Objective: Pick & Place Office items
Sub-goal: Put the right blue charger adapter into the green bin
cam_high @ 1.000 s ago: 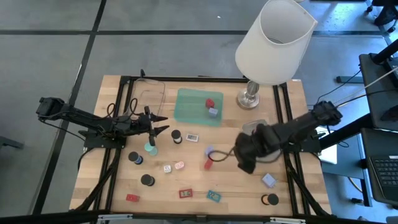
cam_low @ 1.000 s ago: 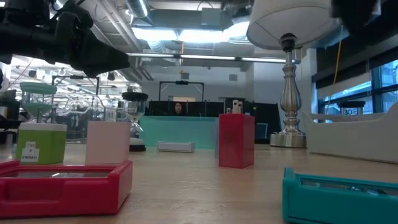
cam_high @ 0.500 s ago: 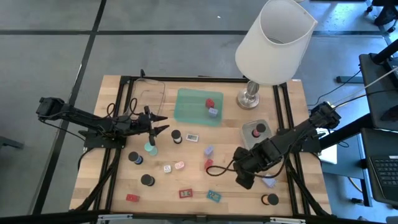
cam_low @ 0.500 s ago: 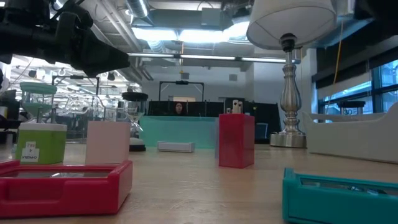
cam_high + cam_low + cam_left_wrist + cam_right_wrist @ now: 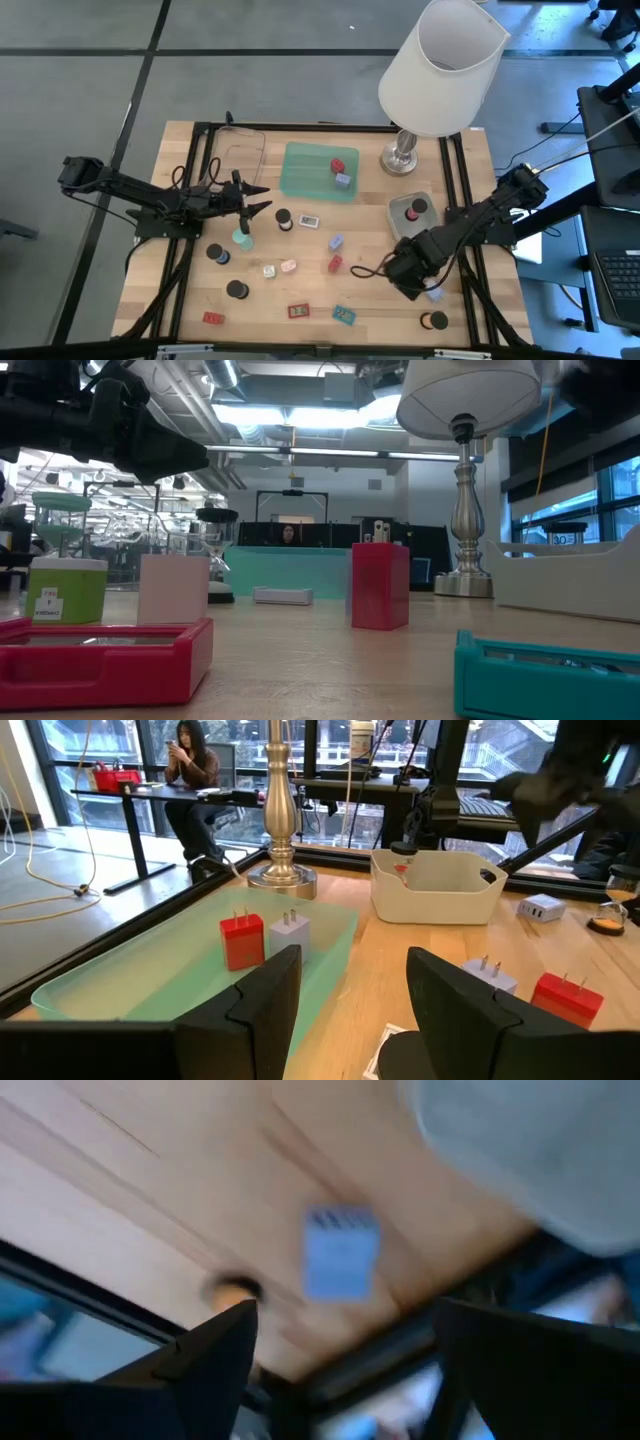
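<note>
I see a pale wood worktop [image 5: 300, 290] with a black frame. At twelve o'clock sits a translucent green tray [image 5: 318, 170] holding a red block [image 5: 338, 166] and a lavender block [image 5: 343, 181]. The lamp [image 5: 441, 62] has a white shade and a silver base. At three o'clock the grey tray [image 5: 411, 211] holds a red piece and a black cap. Mid-worktop I see a lavender plug [image 5: 336, 242] and a red plug [image 5: 335, 263]. Toward six o'clock lie flat red rectangles [image 5: 299, 311] and a teal rectangle [image 5: 344, 315]. Black caps [image 5: 237, 290] dot the left half; one mint-green piece [image 5: 242, 238] stands at nine o'clock. Both arms are black. The right wrist view shows a blue block [image 5: 340, 1252] on tan wood.
</note>
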You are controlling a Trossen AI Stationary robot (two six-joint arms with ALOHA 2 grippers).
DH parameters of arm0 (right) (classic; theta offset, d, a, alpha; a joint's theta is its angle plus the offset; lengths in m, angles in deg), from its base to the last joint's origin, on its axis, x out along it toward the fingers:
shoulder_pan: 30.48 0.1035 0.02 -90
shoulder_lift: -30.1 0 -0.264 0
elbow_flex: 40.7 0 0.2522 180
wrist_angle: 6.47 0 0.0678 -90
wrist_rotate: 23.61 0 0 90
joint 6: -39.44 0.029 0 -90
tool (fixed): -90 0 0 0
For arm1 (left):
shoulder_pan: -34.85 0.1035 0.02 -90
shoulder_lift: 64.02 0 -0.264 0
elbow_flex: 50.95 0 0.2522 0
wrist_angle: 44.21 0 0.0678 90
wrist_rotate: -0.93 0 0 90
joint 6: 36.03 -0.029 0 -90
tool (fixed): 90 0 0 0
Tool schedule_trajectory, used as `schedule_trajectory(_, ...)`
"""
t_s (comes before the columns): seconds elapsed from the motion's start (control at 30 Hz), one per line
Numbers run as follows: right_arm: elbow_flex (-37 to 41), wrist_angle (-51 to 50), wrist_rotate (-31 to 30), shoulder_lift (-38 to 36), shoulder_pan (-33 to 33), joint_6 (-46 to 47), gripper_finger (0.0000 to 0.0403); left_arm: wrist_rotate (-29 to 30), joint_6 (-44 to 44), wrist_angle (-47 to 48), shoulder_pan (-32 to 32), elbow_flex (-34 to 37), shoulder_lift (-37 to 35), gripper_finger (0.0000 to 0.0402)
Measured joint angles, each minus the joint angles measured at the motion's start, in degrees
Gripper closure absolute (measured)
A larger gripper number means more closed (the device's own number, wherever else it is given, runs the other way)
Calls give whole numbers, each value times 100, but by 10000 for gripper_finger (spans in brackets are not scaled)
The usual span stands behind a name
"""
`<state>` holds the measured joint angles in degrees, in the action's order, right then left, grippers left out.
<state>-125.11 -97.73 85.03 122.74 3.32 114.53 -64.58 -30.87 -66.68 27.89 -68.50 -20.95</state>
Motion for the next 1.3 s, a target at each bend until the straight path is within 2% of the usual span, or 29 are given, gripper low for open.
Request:
schedule_trajectory(0.1,433,106,549,0,68,-53,87,2,2,0,0,0,0,222)
schedule_trajectory(0.37,1234,1254,636,-2,271,-225,88,4,4,0,0,0,0,222)
schedule_trajectory(0.47,1417,1342,687,-2,320,-220,89,4,6,0,0,0,0,222)
schedule_trajectory(0.67,1549,1551,600,-2,381,-179,89,6,6,0,2,0,0,222)
schedule_trajectory(0.77,1731,1904,374,-4,464,-110,89,7,6,2,2,0,0,222)
schedule_trajectory(0.93,2132,2723,477,-9,555,140,89,9,8,2,2,0,0,222)
schedule_trajectory(1.13,2308,2730,416,-20,665,271,89,9,8,2,1,0,0,222)
schedule_trajectory(1.3,2308,2739,47,-20,740,297,89,9,8,2,1,0,0,222)
